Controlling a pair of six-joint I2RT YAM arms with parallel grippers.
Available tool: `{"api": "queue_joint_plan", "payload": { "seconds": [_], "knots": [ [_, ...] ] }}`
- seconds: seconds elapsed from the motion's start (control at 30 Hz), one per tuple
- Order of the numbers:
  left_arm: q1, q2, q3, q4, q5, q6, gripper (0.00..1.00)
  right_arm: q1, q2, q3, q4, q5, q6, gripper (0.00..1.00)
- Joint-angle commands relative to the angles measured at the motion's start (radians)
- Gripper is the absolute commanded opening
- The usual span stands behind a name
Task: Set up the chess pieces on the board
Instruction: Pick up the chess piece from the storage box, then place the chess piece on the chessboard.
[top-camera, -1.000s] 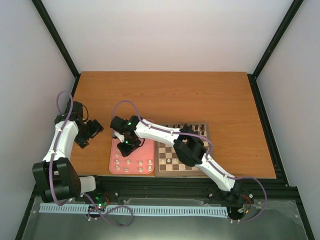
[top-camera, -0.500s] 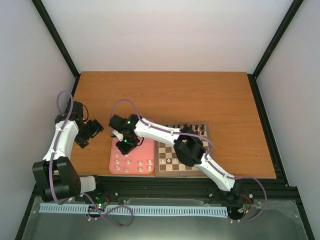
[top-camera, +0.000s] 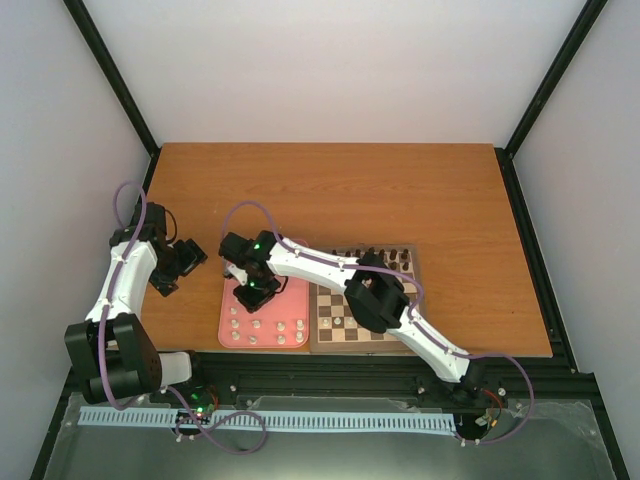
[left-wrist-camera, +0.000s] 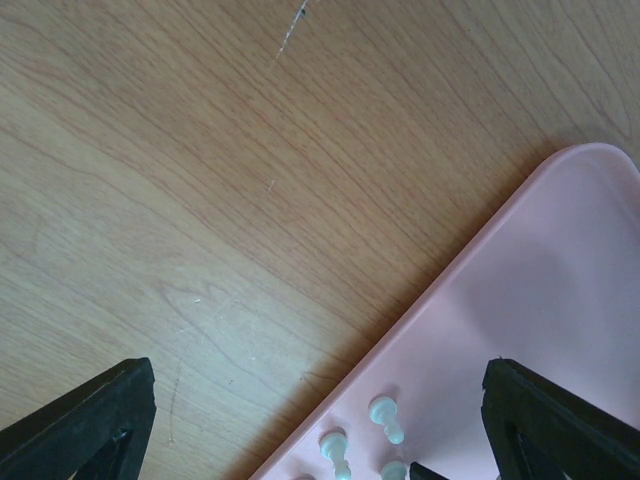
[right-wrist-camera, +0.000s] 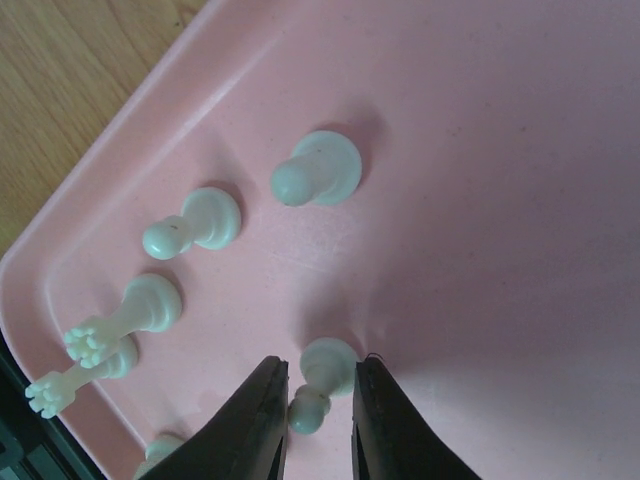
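My right gripper (top-camera: 255, 288) hangs low over the pink tray (top-camera: 272, 305); in the right wrist view its fingers (right-wrist-camera: 318, 378) are closed to a narrow gap around a white pawn (right-wrist-camera: 326, 362) that stands on the tray (right-wrist-camera: 480, 200). Several other white chess pieces (right-wrist-camera: 318, 170) stand nearby. The board (top-camera: 322, 344) lies right of the tray, with a few white pieces (top-camera: 336, 320) on it. My left gripper (top-camera: 183, 258) is open and empty over bare table left of the tray (left-wrist-camera: 560, 280), where a few white pieces (left-wrist-camera: 385, 417) show.
Dark brown pieces (top-camera: 385, 257) stand along the board's far row. The right arm's forearm (top-camera: 375, 295) covers much of the board. The wooden table (top-camera: 330, 190) stretches behind. Black frame posts stand at the table's edges.
My right gripper has stayed over the tray's far part and settled around the pawn. The left arm has not moved.
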Motion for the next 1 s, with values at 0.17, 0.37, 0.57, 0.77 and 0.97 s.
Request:
{"api": "queue_joint_plan", "payload": {
  "seconds": [0.17,0.37,0.57,0.77,0.97],
  "knots": [
    [0.006,0.005,0.012,0.012,0.005,-0.012,1.0,0.004,0.012,0.023,-0.016,0.032,-0.005,0.06],
    [0.006,0.005,0.015,0.008,0.005,-0.009,1.0,-0.005,-0.071,-0.017,-0.004,0.137,0.018,0.03],
    [0.005,0.005,0.014,0.008,0.008,-0.01,1.0,-0.087,-0.324,-0.265,0.076,0.191,0.107,0.03],
    [0.006,0.006,0.018,0.006,0.018,-0.011,1.0,-0.212,-0.67,-0.631,0.095,0.321,0.197,0.03],
    [0.005,0.003,0.016,0.007,0.023,-0.01,1.0,-0.327,-0.93,-0.995,0.073,0.36,0.287,0.03]
  ]
}}
